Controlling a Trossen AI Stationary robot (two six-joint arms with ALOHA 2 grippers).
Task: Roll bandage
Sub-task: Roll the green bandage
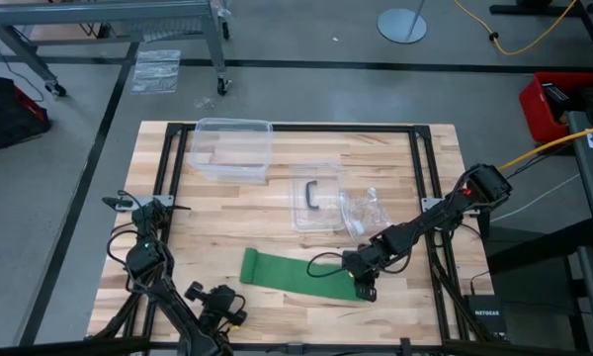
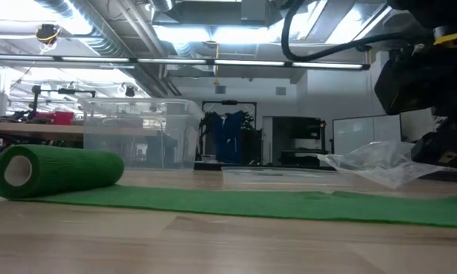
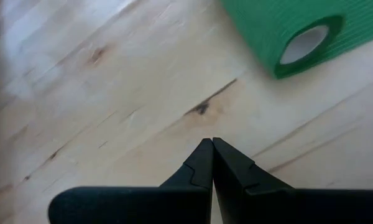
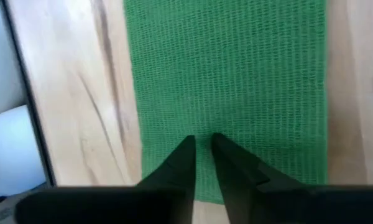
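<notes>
The bright green bandage (image 1: pixel 301 277) lies flat along the table's near part. Its left end is wound into a small roll (image 1: pixel 249 267), which lies on its side (image 2: pixel 57 171). My right gripper (image 4: pixel 202 142) points down over the flat band close to its right end (image 1: pixel 361 289). Its fingers stand a narrow gap apart, and green cloth shows between them. My left gripper (image 3: pixel 211 144) is shut and empty near the table's near edge (image 1: pixel 217 302), a little short of the roll (image 3: pixel 292 37). My right gripper comes at the flat band (image 4: pixel 236 93) from above, fingers pointing down, near the band's right end. I cannot tell whether the fingertips (image 4: pixel 188 146) touch the cloth. The band lies flat but for a small pucker toward its right part.
A clear plastic box (image 1: pixel 232 148) stands at the far left. A clear lid with a dark handle (image 1: pixel 314 198) and a crumpled clear bag (image 1: pixel 366 210) lie just beyond the bandage. Bare wood lies left of the roll and along the near edge.
</notes>
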